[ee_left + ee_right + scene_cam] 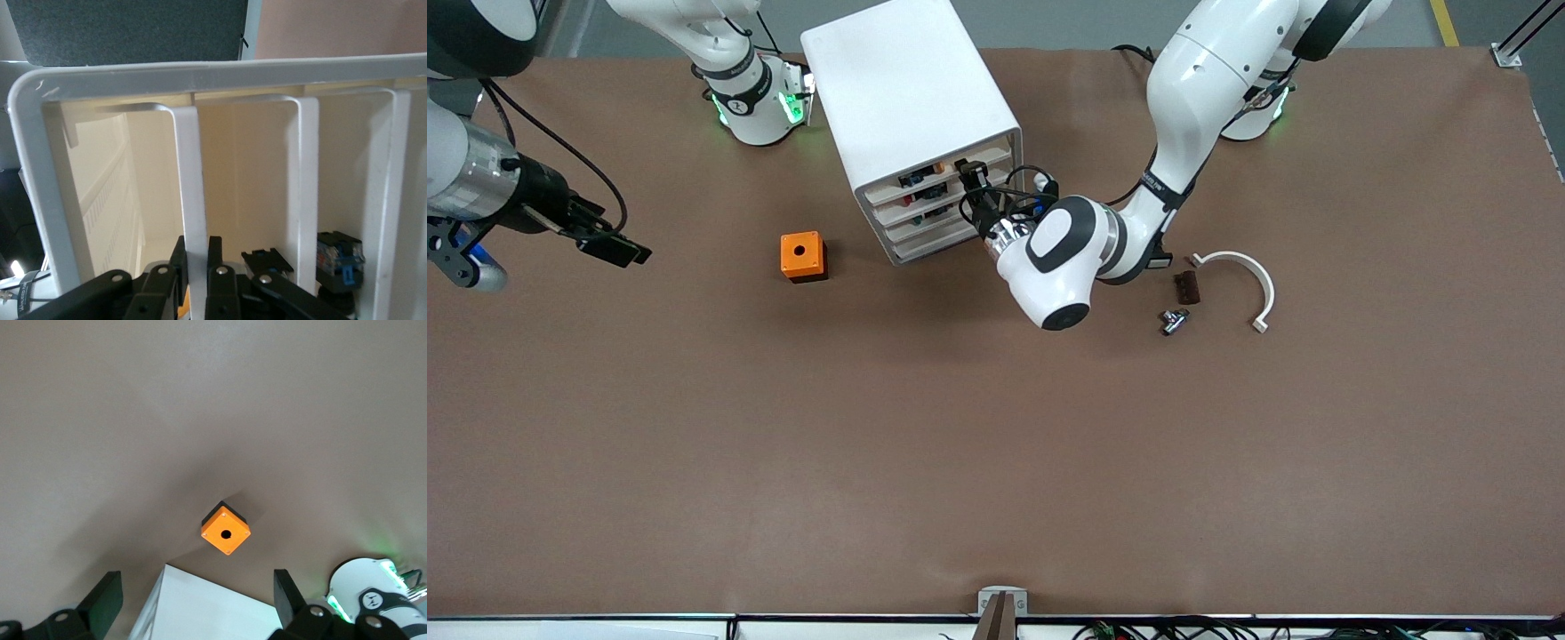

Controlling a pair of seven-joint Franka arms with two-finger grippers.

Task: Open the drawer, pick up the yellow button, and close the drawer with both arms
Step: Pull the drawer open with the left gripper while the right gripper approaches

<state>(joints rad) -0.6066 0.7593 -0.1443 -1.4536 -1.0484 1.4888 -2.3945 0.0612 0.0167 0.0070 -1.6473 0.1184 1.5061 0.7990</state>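
The white cabinet [907, 89] stands near the robots' bases, its four drawers facing the left arm's end. My left gripper [967, 171] is at the topmost drawer [938, 169], whose front sits about level with the lower ones. In the left wrist view the gripper [195, 257] is shut on that drawer's white front lip [189, 173]. A speck of orange [938, 166] shows in the top drawer; I cannot tell whether it is the button. My right gripper [615, 251] hangs open and empty in the air at the right arm's end; it is moving. In its wrist view the fingers [107, 597] are wide apart.
An orange cube with a hole [803, 256] sits on the table beside the cabinet, also in the right wrist view [225, 535]. A white curved bracket [1249, 280], a small brown block [1186, 287] and a metal part [1173, 320] lie beside the left arm. Black and blue parts [339, 257] lie in lower drawers.
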